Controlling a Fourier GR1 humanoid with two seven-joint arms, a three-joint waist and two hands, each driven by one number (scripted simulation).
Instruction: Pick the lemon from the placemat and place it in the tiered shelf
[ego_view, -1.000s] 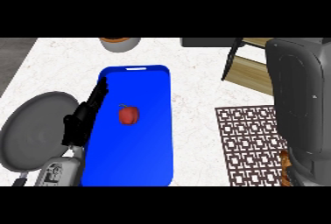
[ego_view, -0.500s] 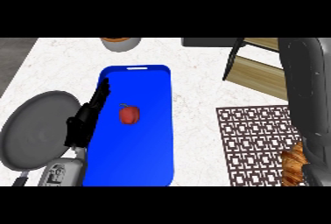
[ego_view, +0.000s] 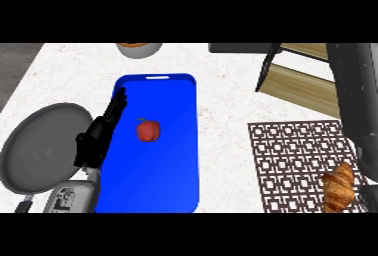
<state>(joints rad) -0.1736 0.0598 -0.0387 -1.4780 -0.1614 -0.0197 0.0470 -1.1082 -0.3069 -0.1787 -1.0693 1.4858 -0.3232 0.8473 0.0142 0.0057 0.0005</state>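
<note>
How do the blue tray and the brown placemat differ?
The blue tray is solid and glossy with rounded corners; the brown placemat is a square-cornered open lattice. The tray carries a red pepper near its middle; the placemat carries a croissant at its right edge. Both lie flat on the white counter.

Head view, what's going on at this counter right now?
The robot's left hand rests open, fingers straight, along the left edge of the blue tray, holding nothing. A red pepper sits untouched on the tray. A croissant lies on the patterned placemat at right, the wooden shelf beyond it. No lemon shows; the right arm is partly in view at the right edge.
</note>
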